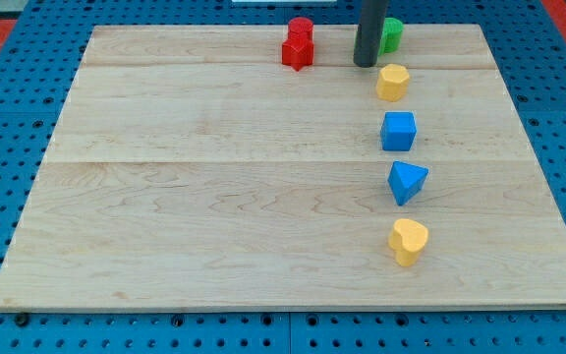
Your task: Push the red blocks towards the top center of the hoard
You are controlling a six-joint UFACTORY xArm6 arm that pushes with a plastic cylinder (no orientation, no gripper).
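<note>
Tip [365,65] between red blocks [298,44] and green block [391,34], near board's top edge [214,29].

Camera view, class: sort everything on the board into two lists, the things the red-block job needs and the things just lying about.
Part of the job:
red blocks, two touching at the view's top centre
my tip, to their right, apart from them

Just lying about:
green block, partly behind the rod
upper yellow block
blue cube
blue wedge-like block
yellow heart-like block
</note>
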